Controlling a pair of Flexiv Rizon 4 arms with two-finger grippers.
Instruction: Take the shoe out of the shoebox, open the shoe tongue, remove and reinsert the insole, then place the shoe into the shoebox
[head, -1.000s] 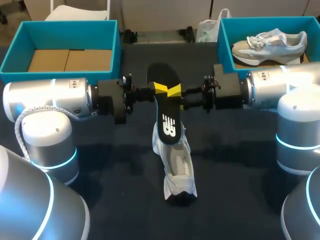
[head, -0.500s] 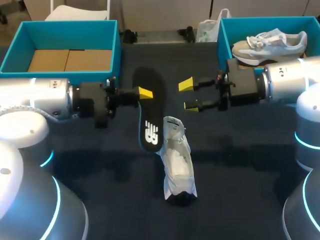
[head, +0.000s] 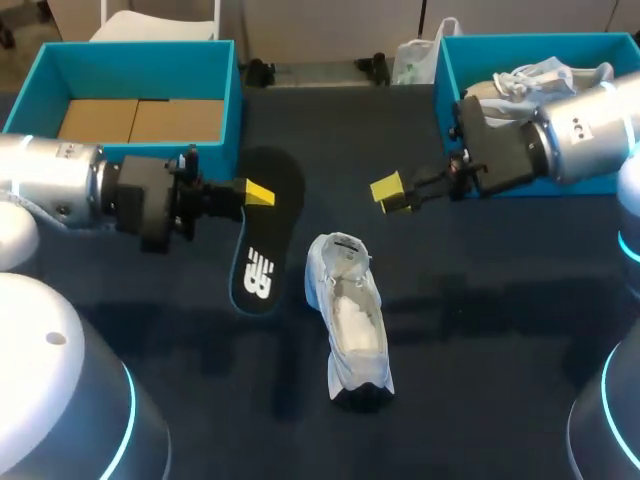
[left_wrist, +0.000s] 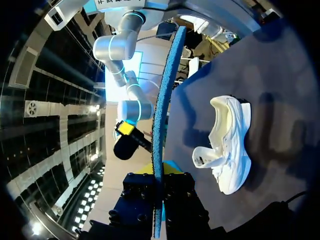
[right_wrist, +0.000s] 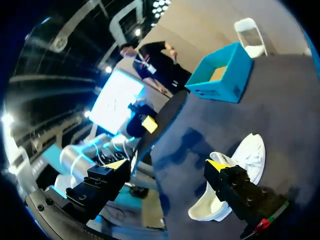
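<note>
Left gripper (head: 256, 193) pinching flat black insole (head: 268, 235) centre-left of frame, my right gripper (head: 392, 194) spread, white fabric shoe (head: 352, 318) lower centre

— Do we see any writing on the table?
— Only one white logo (head: 258, 272), printed on the black insole (head: 272, 215) toward its near end. We won't read it out, and we find no legible words or numbers elsewhere.
</note>
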